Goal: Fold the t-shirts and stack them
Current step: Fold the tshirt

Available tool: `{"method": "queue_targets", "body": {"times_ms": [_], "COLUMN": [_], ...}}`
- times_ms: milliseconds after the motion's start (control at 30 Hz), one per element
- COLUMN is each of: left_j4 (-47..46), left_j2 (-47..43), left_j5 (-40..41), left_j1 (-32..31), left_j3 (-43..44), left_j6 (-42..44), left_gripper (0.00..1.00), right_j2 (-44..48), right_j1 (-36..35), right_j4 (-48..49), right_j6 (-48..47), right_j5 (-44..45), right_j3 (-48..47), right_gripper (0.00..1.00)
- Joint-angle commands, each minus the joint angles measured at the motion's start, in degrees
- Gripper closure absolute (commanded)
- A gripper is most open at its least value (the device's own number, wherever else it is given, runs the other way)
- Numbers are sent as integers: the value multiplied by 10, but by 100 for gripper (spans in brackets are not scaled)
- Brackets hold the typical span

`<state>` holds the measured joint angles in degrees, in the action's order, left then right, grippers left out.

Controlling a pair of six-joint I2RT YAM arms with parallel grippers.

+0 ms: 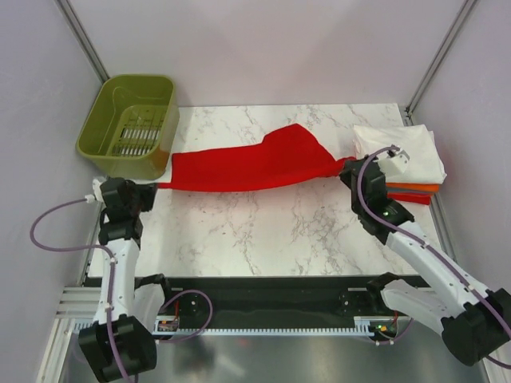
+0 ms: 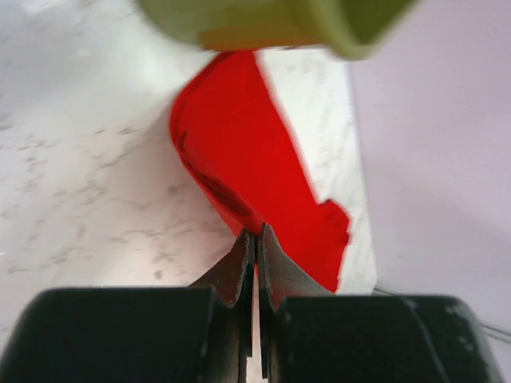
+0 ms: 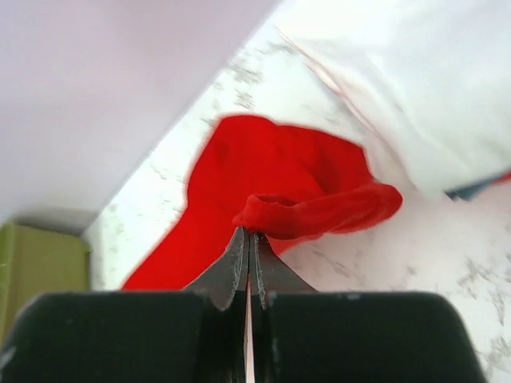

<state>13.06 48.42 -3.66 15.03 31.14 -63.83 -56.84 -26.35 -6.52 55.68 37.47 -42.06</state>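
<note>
A bright red t-shirt (image 1: 247, 165) is stretched in a band across the back of the marble table between my two grippers. My left gripper (image 1: 156, 186) is shut on its left end, seen in the left wrist view (image 2: 255, 233) pinching the red cloth (image 2: 239, 159). My right gripper (image 1: 345, 169) is shut on its right end; the right wrist view (image 3: 250, 233) shows a bunched red fold (image 3: 319, 209) in the jaws. A stack of folded shirts (image 1: 403, 155), white on top with orange and red below, lies at the right behind the right gripper.
An olive-green plastic basket (image 1: 132, 124) stands at the back left, right next to the left gripper, and shows at the top of the left wrist view (image 2: 271, 24). The enclosure walls close in on both sides. The marble table (image 1: 263, 235) runs to the front edge.
</note>
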Motion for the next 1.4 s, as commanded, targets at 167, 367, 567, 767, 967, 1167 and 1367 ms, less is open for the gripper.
{"method": "queue_targets", "body": {"times_ms": [167,367,567,767,967,1167,1367], "left_j4": [171,211,218,209,139,87,84], "left_j2": [-54,-16,28,58,122,243,387], "left_j5": [-11,-38,-64,-50,-49,-59,-64], "left_j1": [4,4,4,4,4,-3,-35], "left_j3": [304,483,557,498,413,448,645], "left_j6": [64,38,4,-8,-28,-38,-52], "left_gripper": [98,98,98,98,98,98,98], "right_j2": [76,56,2,-14,-118,-251,-385], "right_j1": [3,3,3,3,54,174,218], "right_j4": [-54,-80,-124,-125,-121,-97,-78], "right_j6": [-168,-211,-224,-218,-198,-102,-65], "right_j5": [-52,-100,-102,-66,-119,-292,-374], "right_j3": [-228,-394,-524,-478,-477,-538,-709], "right_gripper": [100,100,100,100,100,100,100]}}
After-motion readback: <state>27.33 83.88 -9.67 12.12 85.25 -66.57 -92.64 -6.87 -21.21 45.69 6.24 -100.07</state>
